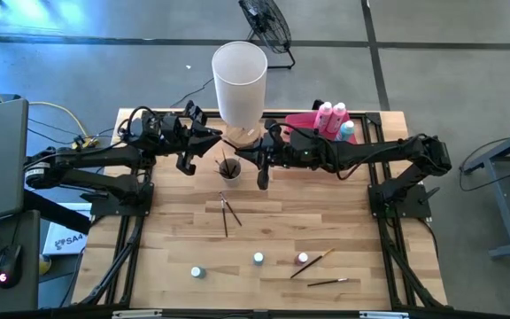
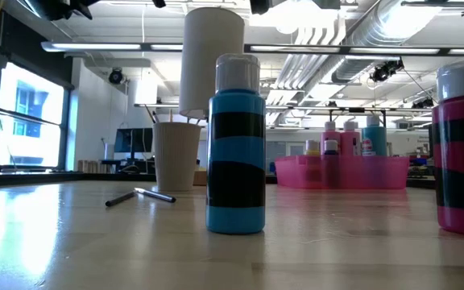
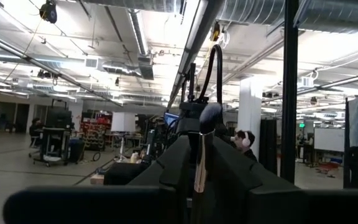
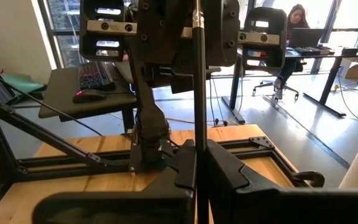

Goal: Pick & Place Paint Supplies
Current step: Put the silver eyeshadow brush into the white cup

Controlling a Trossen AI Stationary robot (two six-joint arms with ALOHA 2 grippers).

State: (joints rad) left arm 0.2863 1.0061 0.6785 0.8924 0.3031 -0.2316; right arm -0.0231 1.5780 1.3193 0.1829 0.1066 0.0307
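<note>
A thin dark-handled paintbrush (image 4: 197, 93) stands between my two grippers, above a paper cup (image 1: 229, 168) that holds more brushes. My left gripper (image 3: 202, 149) is closing on it below the grey bristle tip (image 3: 210, 113). My right gripper (image 4: 199, 155) is shut on its dark handle. In the high view both grippers meet over the cup, the left (image 1: 212, 140) and the right (image 1: 244, 158). Other brushes (image 1: 228, 213) and small bottles (image 1: 258, 258) lie and stand on the wooden table. A teal bottle (image 2: 236, 145) stands upright close to the low camera. My left gripper is about to pinch the brush's pale part just below the bristles (image 3: 199, 168) between its two fingers, coming from the table's left and slanting upward. The bristle tip sticks out past the fingertips. My right gripper pinches the dark handle (image 4: 197, 124) between its two fingers, level, from the table's right. The handle runs on past the fingertips to the left gripper, and the brush is clear of the table.
A tall white cylinder (image 1: 239, 80) stands behind the cup at the far edge. A pink tray (image 1: 312, 120) with pink and teal bottles (image 1: 330, 115) sits at the far right. Two more brushes (image 1: 312, 263) lie near the front, and a pink bottle (image 2: 461, 153) stands near the low camera.
</note>
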